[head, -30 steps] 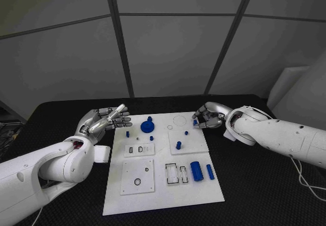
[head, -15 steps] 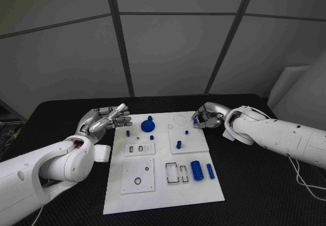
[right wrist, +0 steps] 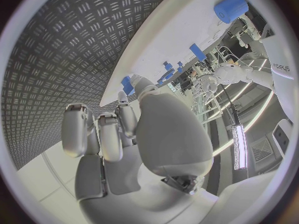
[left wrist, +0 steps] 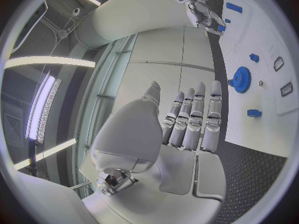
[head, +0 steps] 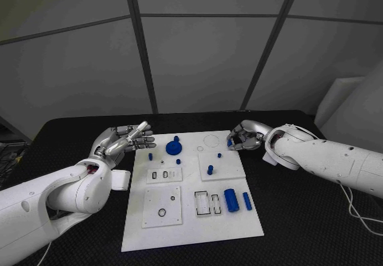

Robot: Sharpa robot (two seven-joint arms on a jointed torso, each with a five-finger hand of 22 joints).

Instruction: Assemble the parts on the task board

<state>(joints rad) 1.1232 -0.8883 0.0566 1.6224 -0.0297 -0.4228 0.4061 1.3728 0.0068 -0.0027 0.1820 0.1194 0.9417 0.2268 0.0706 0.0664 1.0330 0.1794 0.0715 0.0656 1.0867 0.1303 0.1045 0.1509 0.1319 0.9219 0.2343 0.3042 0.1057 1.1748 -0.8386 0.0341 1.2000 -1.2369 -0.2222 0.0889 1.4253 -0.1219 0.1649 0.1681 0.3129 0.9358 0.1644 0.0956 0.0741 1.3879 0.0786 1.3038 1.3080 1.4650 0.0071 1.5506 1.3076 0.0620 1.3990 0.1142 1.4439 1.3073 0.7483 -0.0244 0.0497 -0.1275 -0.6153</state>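
The white task board (head: 191,221) lies in the middle of the table. On it are a blue gear (head: 173,148), short blue pegs (head: 210,170), a thick blue cylinder (head: 231,200) and a thin blue bar (head: 247,201). My right hand (head: 245,137) hovers over the board's far right corner and pinches a small blue part (head: 229,143), which appears between thumb and finger as a blue part (right wrist: 127,85) in the right wrist view. My left hand (head: 122,141) is raised beside the board's far left edge, fingers (left wrist: 190,118) straight and apart, holding nothing. The gear (left wrist: 239,78) lies beyond them.
Rectangular slots (head: 207,203) and a round hole (head: 162,213) mark the board's near half, and a ring outline (head: 211,142) its far side. Black table (head: 311,221) surrounds the board. A grey panelled wall (head: 200,55) stands behind.
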